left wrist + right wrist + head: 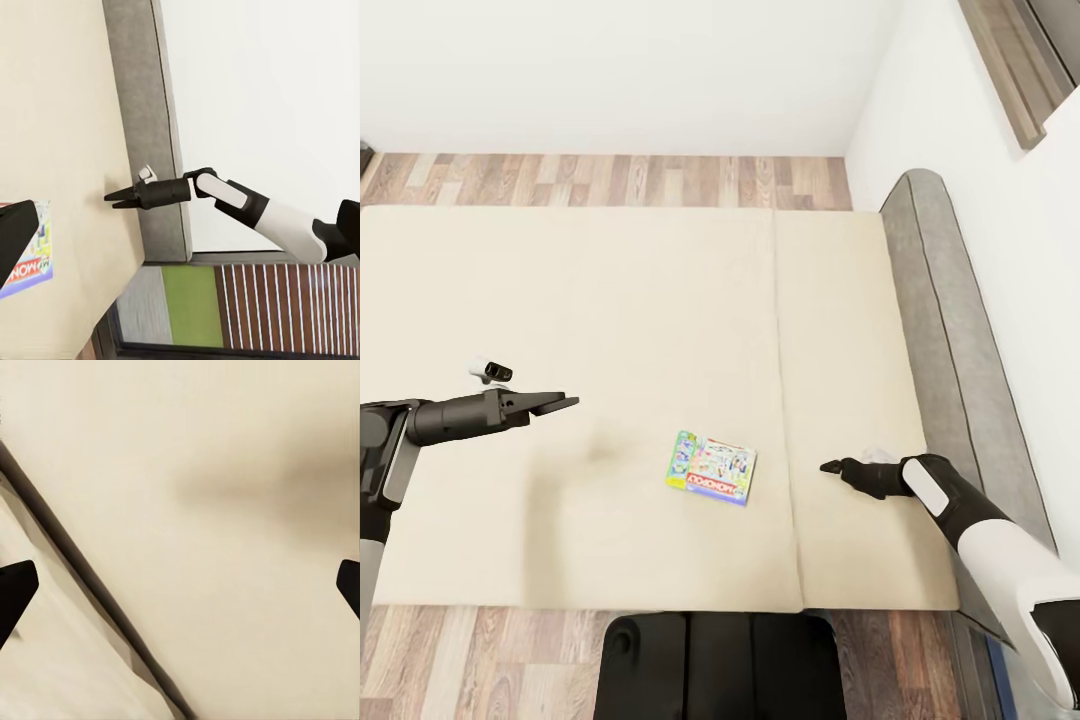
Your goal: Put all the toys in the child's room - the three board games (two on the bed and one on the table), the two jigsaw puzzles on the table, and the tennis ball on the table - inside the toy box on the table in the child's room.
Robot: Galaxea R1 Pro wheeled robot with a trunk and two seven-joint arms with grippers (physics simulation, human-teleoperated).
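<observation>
a monopoly game box [711,467] lies flat on the bed [610,300], between both arms, touching neither. left jaws [560,404] reach out level over the mattress; their state is unclear. right jaws [830,466] point toward the box, fingertips [15,589] spread wide, empty.

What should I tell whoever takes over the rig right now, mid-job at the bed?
Left gripper: over the mattress, holding nothing; open or shut is unclear.
Right gripper: fingertips spread wide in its wrist view, empty, over the bed near the headboard.
One board game lies flat on the mattress between the arms, ungrasped.
Left to do: pick it up and carry it to the toy box. Other toys can't be judged from here.
</observation>
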